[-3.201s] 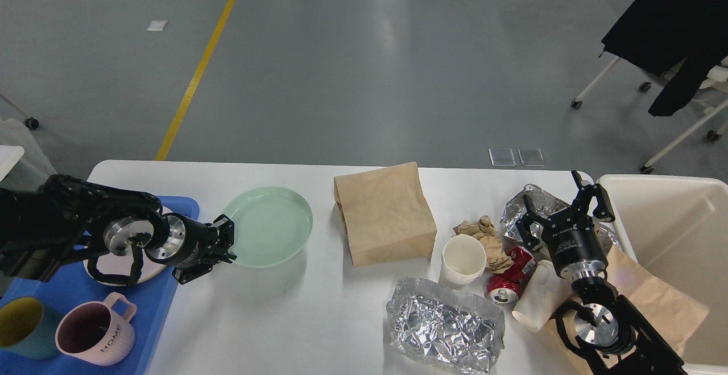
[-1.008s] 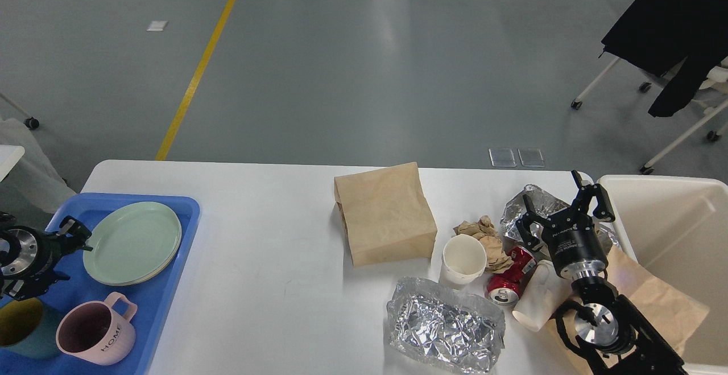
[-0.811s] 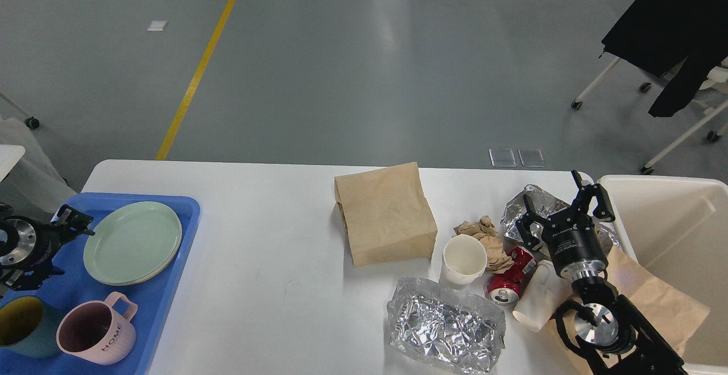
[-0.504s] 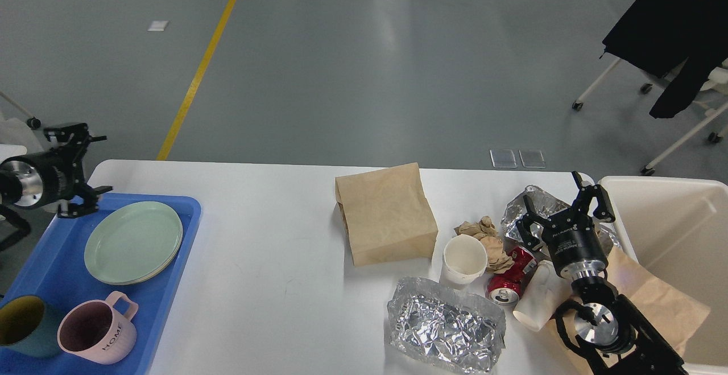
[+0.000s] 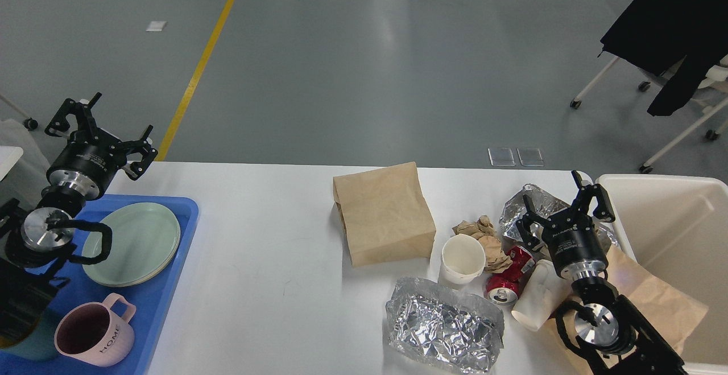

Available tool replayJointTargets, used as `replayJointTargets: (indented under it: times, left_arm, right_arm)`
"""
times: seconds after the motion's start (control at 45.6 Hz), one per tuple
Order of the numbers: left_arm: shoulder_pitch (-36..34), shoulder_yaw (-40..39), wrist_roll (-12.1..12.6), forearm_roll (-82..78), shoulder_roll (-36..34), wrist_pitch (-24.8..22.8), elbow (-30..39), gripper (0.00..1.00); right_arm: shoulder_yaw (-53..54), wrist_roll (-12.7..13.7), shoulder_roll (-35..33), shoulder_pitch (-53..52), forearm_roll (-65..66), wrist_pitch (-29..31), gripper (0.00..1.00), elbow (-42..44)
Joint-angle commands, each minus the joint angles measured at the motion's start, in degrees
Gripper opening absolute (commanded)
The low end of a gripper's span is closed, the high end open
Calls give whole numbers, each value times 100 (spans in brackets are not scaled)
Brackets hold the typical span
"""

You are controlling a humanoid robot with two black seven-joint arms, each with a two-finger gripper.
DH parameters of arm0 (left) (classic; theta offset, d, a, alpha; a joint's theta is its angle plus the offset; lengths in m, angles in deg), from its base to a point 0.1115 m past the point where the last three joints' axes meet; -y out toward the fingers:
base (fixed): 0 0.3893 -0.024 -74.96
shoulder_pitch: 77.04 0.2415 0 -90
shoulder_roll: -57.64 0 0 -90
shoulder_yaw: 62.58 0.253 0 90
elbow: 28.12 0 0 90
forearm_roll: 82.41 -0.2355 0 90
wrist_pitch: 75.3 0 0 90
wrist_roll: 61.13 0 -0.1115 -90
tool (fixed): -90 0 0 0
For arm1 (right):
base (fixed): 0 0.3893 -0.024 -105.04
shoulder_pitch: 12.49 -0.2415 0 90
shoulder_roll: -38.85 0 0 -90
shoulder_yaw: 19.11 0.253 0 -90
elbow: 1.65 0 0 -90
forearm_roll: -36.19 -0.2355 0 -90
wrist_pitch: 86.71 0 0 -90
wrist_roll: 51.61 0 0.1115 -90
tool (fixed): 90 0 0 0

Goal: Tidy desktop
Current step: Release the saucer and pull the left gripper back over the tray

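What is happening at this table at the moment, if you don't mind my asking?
A two-armed robot is tidying the desktop. The green plate sits on the blue tray beside a pink mug. The left gripper is open and empty. The right gripper hovers open over trash beside the bin.

Black arms, silver wrist joints, looped cables

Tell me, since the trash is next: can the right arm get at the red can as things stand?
Probably yes. The right gripper is open and sits just beyond the can. The can lies on the desktop, wedged between two paper cups with crumpled paper against it, so grasping it looks tight.
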Motion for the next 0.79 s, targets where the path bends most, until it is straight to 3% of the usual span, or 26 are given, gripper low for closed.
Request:
replayJointTargets:
  times: [0.0, 0.175, 0.351, 0.767]
  left_arm:
    - [661, -244, -437, -54, 296, -70, 654, 96]
    - [1285, -1113, -315, -774, 938, -237, 909, 96]
    - [1655, -1624, 266, -986, 1211, -439, 1121, 96]
    - [1523, -2336, 266, -1057, 1308, -668, 945, 96]
  right_arm:
    - [0, 0, 0, 0, 1, 0, 100, -8]
    - [0, 0, 0, 9, 1, 0, 100, -8]
    - [0, 0, 0, 9, 1, 0, 100, -8]
    - [0, 0, 0, 0, 1, 0, 100, -17]
